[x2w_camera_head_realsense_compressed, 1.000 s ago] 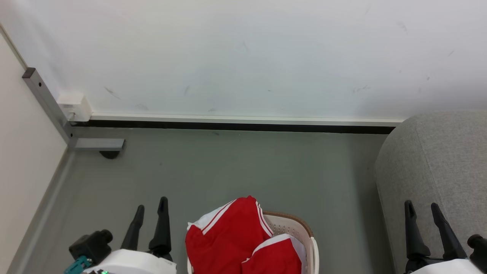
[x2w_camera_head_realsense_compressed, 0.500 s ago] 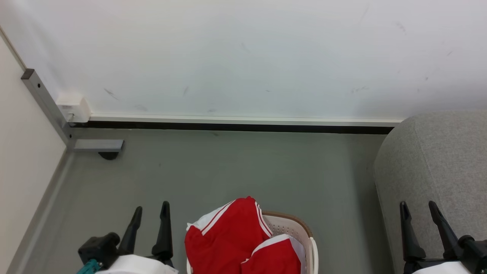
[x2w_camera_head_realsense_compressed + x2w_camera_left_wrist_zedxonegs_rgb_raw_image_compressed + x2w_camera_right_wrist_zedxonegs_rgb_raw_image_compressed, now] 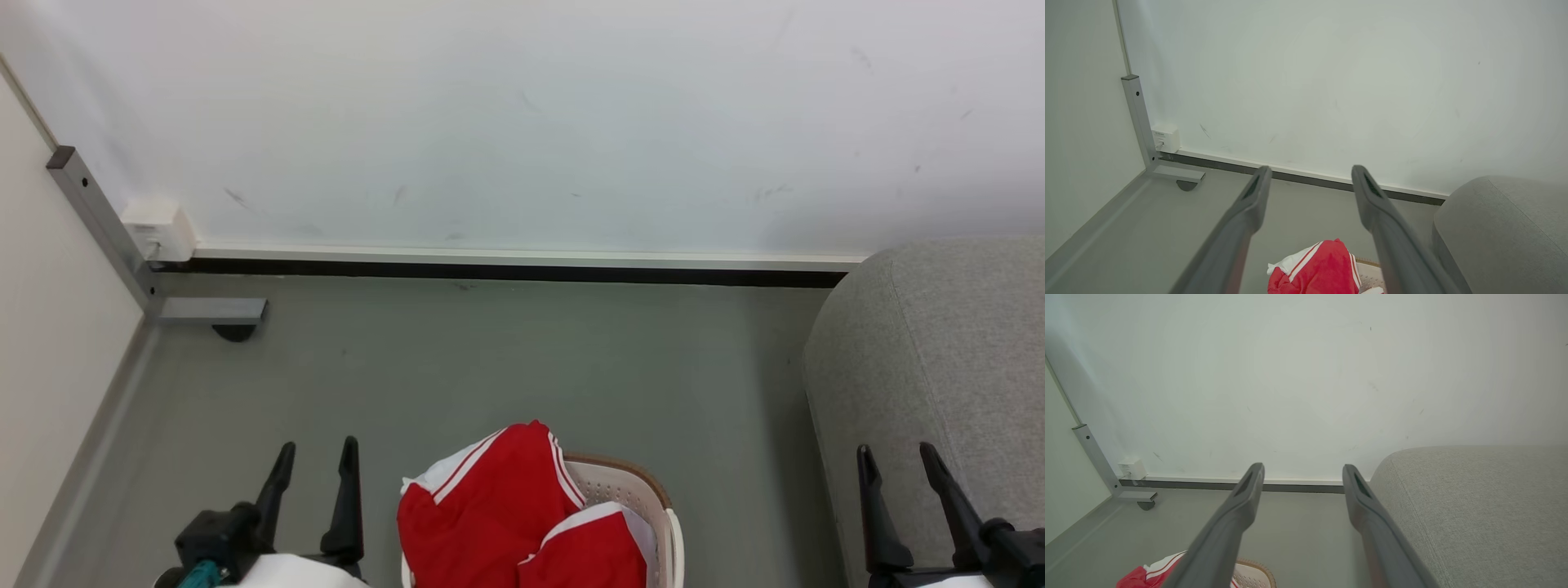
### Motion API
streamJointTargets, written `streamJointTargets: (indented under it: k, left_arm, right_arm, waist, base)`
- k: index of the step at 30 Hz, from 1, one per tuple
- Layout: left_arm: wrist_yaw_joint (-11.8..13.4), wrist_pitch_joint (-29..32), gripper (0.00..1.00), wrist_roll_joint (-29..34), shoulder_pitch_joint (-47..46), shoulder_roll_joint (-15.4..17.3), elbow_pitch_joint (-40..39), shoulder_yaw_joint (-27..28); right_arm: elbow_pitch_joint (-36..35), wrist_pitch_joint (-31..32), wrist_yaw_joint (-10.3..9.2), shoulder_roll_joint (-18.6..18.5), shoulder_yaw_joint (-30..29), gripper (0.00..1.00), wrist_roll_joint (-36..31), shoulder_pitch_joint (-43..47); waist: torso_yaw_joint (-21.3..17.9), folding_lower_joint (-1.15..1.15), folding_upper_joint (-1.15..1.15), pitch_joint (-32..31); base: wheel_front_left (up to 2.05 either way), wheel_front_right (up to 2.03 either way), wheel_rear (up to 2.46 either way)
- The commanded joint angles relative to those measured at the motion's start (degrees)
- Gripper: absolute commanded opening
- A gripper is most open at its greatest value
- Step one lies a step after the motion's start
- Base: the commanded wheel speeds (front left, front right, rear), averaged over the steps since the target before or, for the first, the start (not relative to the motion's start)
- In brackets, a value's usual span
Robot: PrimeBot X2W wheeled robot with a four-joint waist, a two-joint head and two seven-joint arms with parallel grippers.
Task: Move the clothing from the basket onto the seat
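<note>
Left claw (image 3: 318,445) and right claw (image 3: 895,449) are hanging spread and empty, flanking the basket (image 3: 633,478) on the floor (image 3: 490,359). Red clothing (image 3: 490,506) is lying heaped in the basket, rising above its rim. The grey seat (image 3: 939,343) is standing near, to the right. Judged step: approach, nothing grasped yet. The next move is calling for one claw to lower onto the clothing and pinch a top fold.
</note>
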Motion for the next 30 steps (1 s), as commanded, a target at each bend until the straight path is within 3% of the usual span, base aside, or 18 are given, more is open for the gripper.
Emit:
streamJointTargets:
  k: [1,17,26,30]
  left_arm:
    - [-0.15,-0.47,1.00,1.77,-0.06,0.68,0.18,0.00]
    - [0.10,-2.27,1.00,8.11,0.87,0.33,0.70,1.04]
    - [-0.94,-3.15,1.00,9.86,1.26,-0.05,1.15,2.00]
    - [-1.50,-3.04,1.00,7.84,1.32,-0.16,1.64,2.56]
  right_arm:
    - [-0.03,-0.50,-0.09,-0.05,-0.74,1.00,-0.18,0.04]
    - [0.72,-2.35,-0.11,0.75,-0.84,1.00,-5.60,0.59]
    - [1.39,-3.22,-0.12,0.91,-1.05,1.00,-6.62,0.59]
    - [1.64,-3.16,-0.12,0.94,-1.34,1.00,-5.71,0.53]
  waist:
    - [0.05,0.00,0.00,0.02]
    - [0.11,0.00,0.00,0.00]
    - [-0.23,0.00,0.00,0.07]
    - [-0.49,0.00,0.00,0.07]
  base:
    - [0.00,0.00,0.00]
    - [0.00,0.00,0.00]
    - [0.00,0.00,0.00]
    - [0.00,0.00,0.00]
